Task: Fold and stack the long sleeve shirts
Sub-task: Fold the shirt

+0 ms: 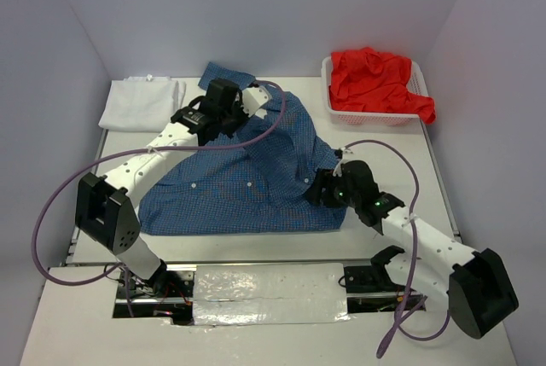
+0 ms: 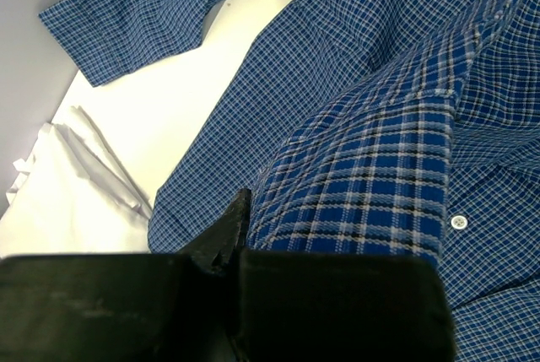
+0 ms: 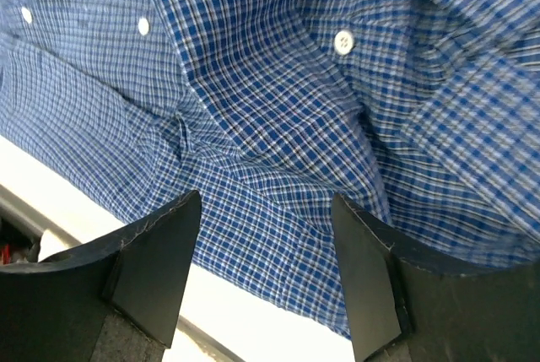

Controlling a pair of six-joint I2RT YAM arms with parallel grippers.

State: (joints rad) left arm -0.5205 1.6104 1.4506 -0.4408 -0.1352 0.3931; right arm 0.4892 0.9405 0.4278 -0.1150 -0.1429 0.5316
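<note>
The blue checked shirt (image 1: 247, 183) lies spread across the middle of the table, one sleeve reaching to the far edge. My left gripper (image 1: 223, 127) is over its upper part and is shut on a raised fold of the cloth (image 2: 363, 185); only one fingertip (image 2: 234, 218) shows. My right gripper (image 1: 314, 187) is open over the shirt's right lower edge (image 3: 278, 168), with the hem between its fingers (image 3: 160, 252) and nothing held. A folded white shirt (image 1: 141, 101) lies at the far left and also shows in the left wrist view (image 2: 76, 185). A red shirt (image 1: 375, 80) is heaped in the basket.
The white mesh basket (image 1: 328, 103) stands at the far right corner. Grey walls close in the table on the left, back and right. Purple cables loop from both arms. Bare table (image 3: 245, 316) shows below the hem.
</note>
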